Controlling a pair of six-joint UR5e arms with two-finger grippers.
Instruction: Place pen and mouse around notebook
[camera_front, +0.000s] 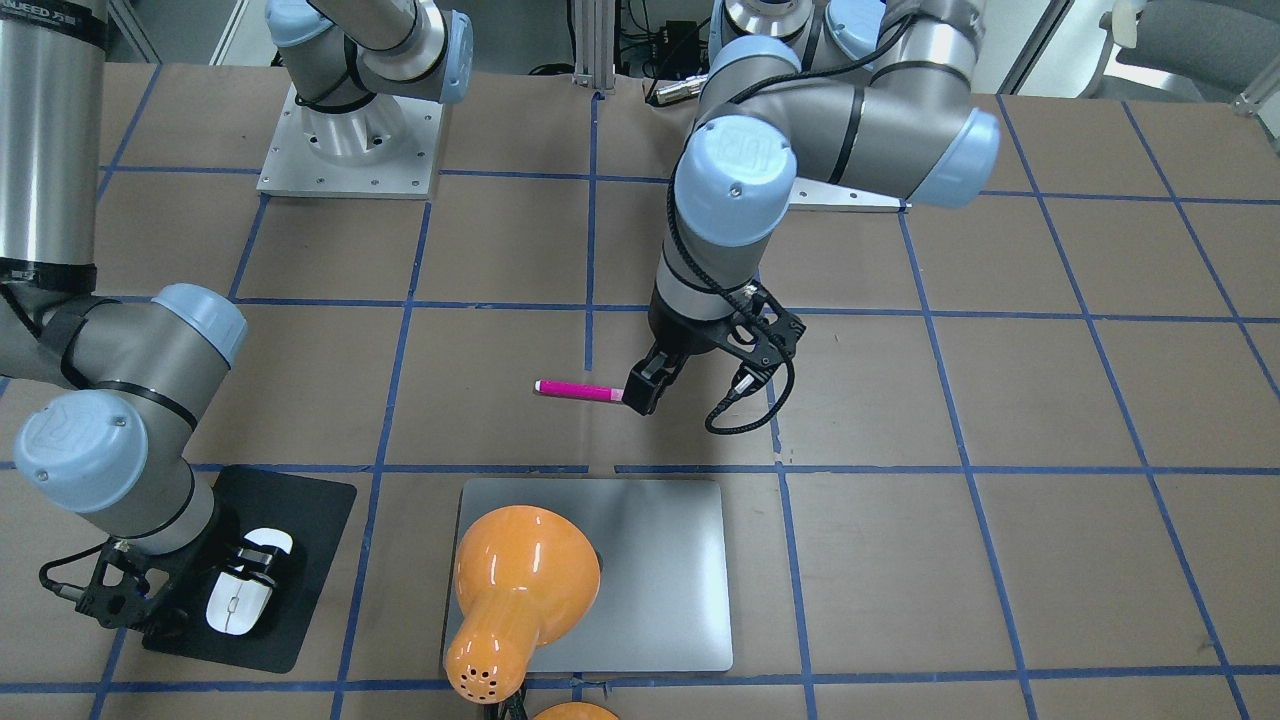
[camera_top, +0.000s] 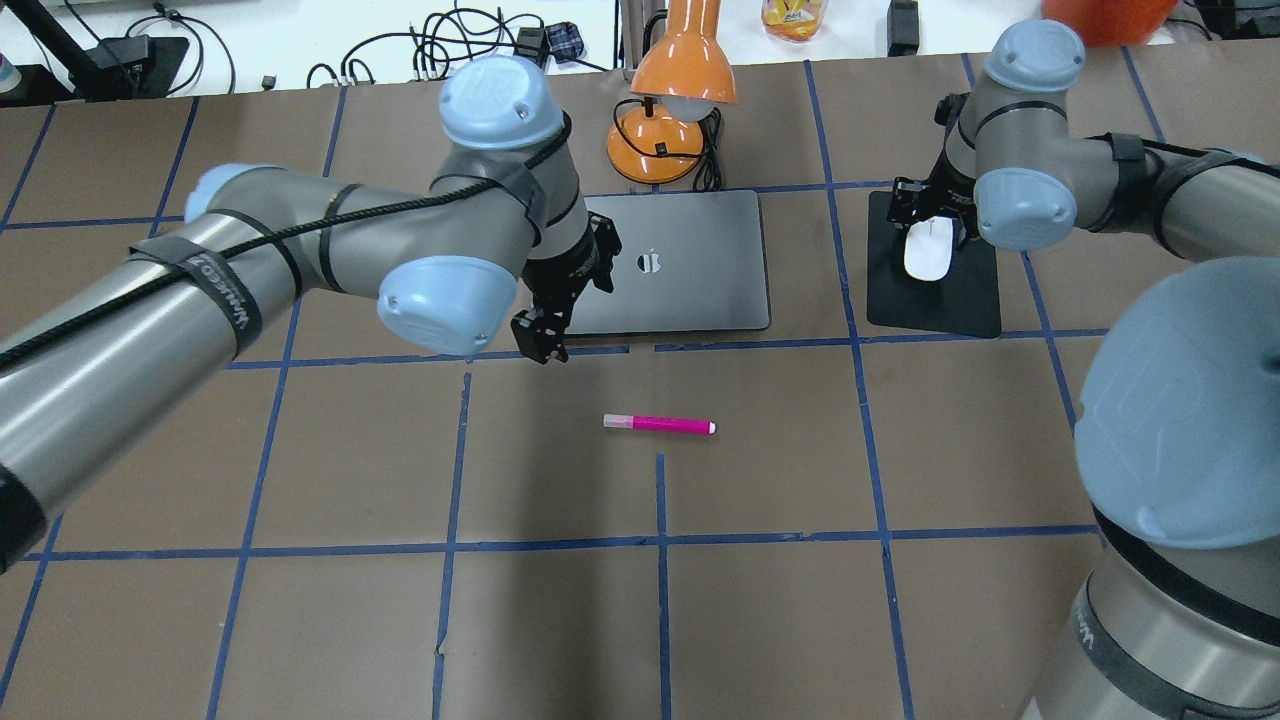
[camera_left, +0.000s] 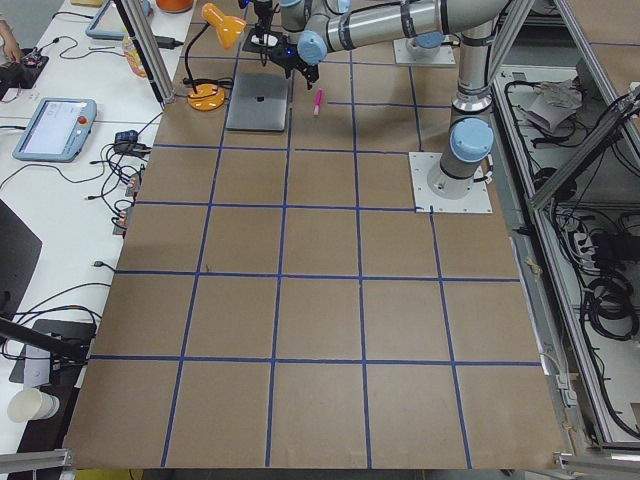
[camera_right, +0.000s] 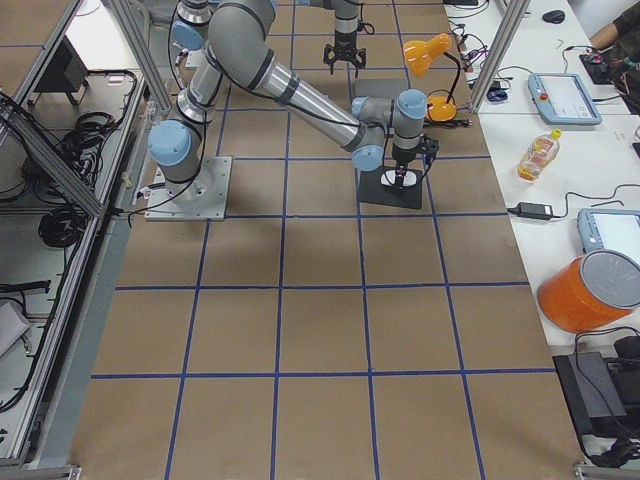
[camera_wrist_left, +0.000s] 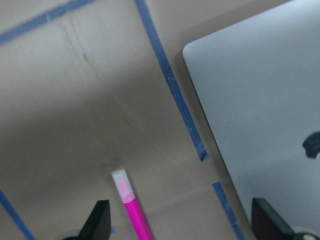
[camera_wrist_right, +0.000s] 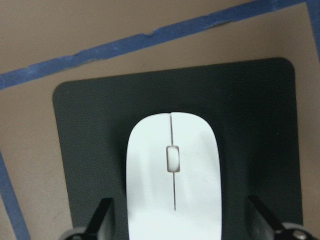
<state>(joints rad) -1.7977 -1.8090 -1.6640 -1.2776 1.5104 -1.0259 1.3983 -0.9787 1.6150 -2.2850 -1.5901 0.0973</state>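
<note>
The pink pen (camera_front: 578, 390) lies flat on the brown table, on the robot's side of the silver-grey notebook (camera_front: 670, 590). My left gripper (camera_front: 643, 393) hangs open above the table beside the pen's pale-tipped end. In the left wrist view the pen (camera_wrist_left: 132, 210) shows low between the wide-spread fingers, with the notebook's corner (camera_wrist_left: 260, 100) to the right. The white mouse (camera_top: 928, 250) rests on a black mat (camera_top: 940, 300) beside the notebook (camera_top: 690, 290). My right gripper (camera_top: 925, 215) is open just over the mouse (camera_wrist_right: 172, 175), a finger on each side with a gap.
An orange desk lamp (camera_top: 680, 90) stands at the notebook's far edge, its shade (camera_front: 520, 580) overhanging part of the notebook. Blue tape lines grid the brown table. Cables and a bottle lie on the white bench beyond the table.
</note>
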